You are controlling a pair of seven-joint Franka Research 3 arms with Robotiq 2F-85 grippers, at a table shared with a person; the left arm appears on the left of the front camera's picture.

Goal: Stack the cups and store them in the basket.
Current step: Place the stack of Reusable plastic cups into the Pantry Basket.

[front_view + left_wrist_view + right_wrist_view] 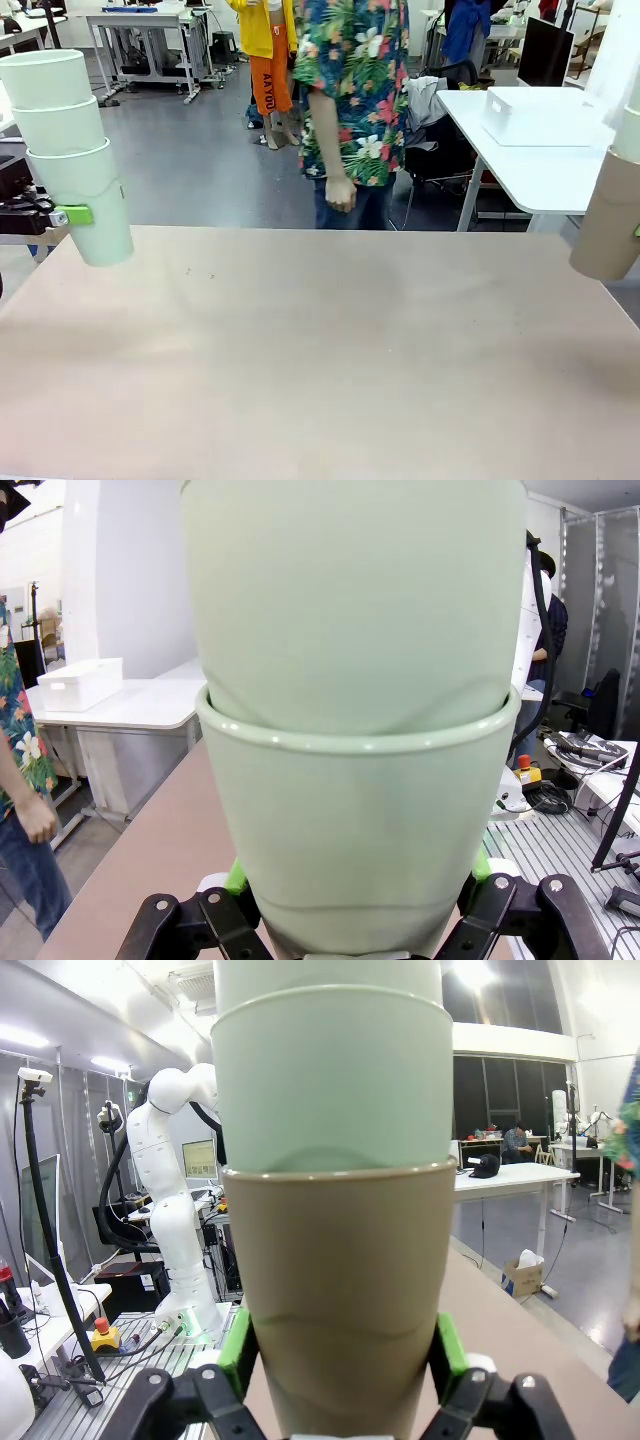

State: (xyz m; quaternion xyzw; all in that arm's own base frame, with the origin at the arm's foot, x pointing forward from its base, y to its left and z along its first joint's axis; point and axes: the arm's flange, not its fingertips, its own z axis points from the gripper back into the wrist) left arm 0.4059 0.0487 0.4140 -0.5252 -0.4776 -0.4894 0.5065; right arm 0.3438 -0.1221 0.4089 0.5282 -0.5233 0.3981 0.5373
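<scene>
While the two stacks are not yet joined, the stacking looks about half done. At the left, a stack of three mint cups (pixel 72 150) hangs above the brown surface (pixel 320 350), with the left fingers (pixel 236 878) clamped on the lowest cup near its base. At the right, the taupe cup (pixel 608 215) carries at least two inner mint cups (pixel 328 1090), and the right fingers (pixel 238 1345) are clamped on its lower part. The white basket (pixel 540 115) stands well apart on a neighbouring white surface (pixel 540 175). What seems left is to merge the two stacks into one and set it in the basket.
</scene>
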